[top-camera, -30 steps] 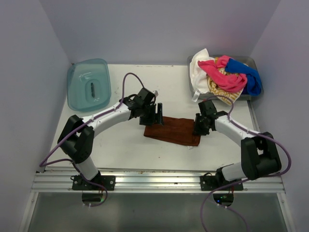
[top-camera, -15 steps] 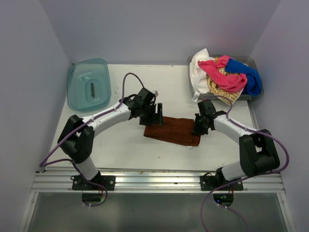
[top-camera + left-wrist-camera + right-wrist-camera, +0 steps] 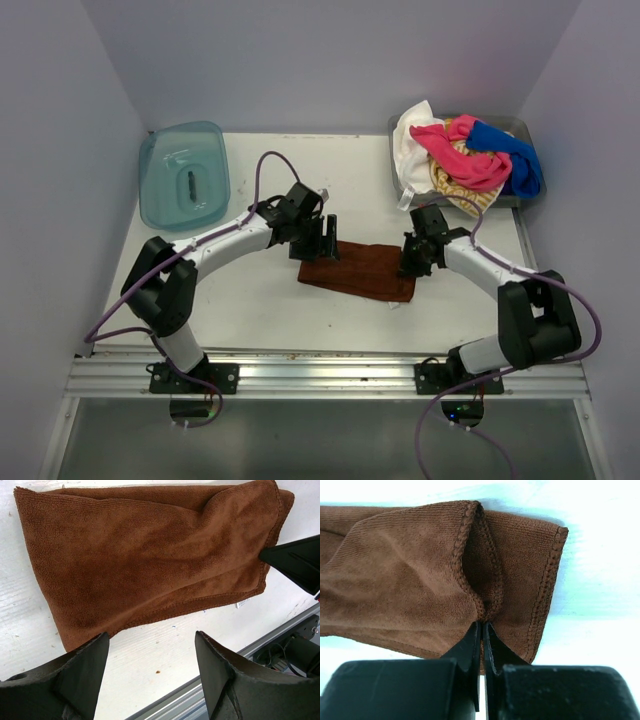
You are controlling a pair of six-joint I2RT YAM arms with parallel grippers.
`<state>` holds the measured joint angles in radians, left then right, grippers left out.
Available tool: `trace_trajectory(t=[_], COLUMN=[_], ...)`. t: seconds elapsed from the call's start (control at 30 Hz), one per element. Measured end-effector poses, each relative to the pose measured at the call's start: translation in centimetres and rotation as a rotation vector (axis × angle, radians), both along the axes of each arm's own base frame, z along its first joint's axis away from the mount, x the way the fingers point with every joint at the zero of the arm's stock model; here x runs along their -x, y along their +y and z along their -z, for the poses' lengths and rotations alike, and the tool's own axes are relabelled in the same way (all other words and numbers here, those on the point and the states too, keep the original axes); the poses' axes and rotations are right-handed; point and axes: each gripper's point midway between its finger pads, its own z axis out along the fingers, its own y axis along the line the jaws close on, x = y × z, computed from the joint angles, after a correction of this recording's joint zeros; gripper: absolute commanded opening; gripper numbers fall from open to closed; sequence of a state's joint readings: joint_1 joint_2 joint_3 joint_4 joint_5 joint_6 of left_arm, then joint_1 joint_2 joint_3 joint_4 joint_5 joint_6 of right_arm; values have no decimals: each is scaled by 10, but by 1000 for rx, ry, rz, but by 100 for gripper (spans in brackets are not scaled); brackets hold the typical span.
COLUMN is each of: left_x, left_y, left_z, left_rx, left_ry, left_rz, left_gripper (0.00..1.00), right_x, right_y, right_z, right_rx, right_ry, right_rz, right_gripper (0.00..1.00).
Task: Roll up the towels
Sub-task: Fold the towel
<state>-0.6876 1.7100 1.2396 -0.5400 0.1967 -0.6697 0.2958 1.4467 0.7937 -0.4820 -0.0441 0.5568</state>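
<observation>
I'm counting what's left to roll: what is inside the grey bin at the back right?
A heap: white towel, pink towel, blue towel, yellow-striped towel. They cover the floor of the grey bin, so anything beneath is hidden.

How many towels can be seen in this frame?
5: a brown towel spread out in the middle; white towel, pink towel, striped towel and blue towel heaped in the far-right bin. Others may hide underneath.

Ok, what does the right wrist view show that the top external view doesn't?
Only the right wrist view shows the right tool shut on a stitched edge fold of the brown towel. Only the top view shows the left tool at the towel's other end, the teal tray and the piled towels. Both show the brown towel on the table.
</observation>
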Motion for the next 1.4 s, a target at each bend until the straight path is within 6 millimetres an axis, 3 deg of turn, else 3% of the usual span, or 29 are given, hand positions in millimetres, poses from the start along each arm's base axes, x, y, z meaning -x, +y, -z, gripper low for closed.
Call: trace_trajectory(t=[0.17, 0.43, 0.53, 0.7, 0.93, 1.07, 1.23, 1.4], left_x=[0, -5, -5, -6, -6, -6, -6, -6], left_y=[0, -3, -4, -4, -4, -4, -4, -4], left_z=[0, -8, -9, -9, -7, -6, -5, -5], left_rx=[-1, 10, 11, 9, 7, 6, 5, 5], left_ry=[-1, -16, -19, -21, -17, -15, -12, -12], left_rz=[0, 0, 1, 5, 5, 6, 7, 7], left_gripper=[73, 73, 73, 73, 73, 73, 73, 73], right_x=[-1, -10, -8, -1, 27, 37, 36, 15], right_y=[0, -2, -6, -11, -21, -26, -29, -27], right_z=[-13, -54, -61, -59, -26, -11, -11, -28], right_rx=[-8, -16, -7, 8, 45, 66, 84, 89], right_ry=[-34, -148, -163, -159, -73, -29, -29, -71], right_rz=[2, 14, 21, 28, 35, 41, 42, 48], right_gripper=[0, 0, 0, 0, 1, 36, 47, 47])
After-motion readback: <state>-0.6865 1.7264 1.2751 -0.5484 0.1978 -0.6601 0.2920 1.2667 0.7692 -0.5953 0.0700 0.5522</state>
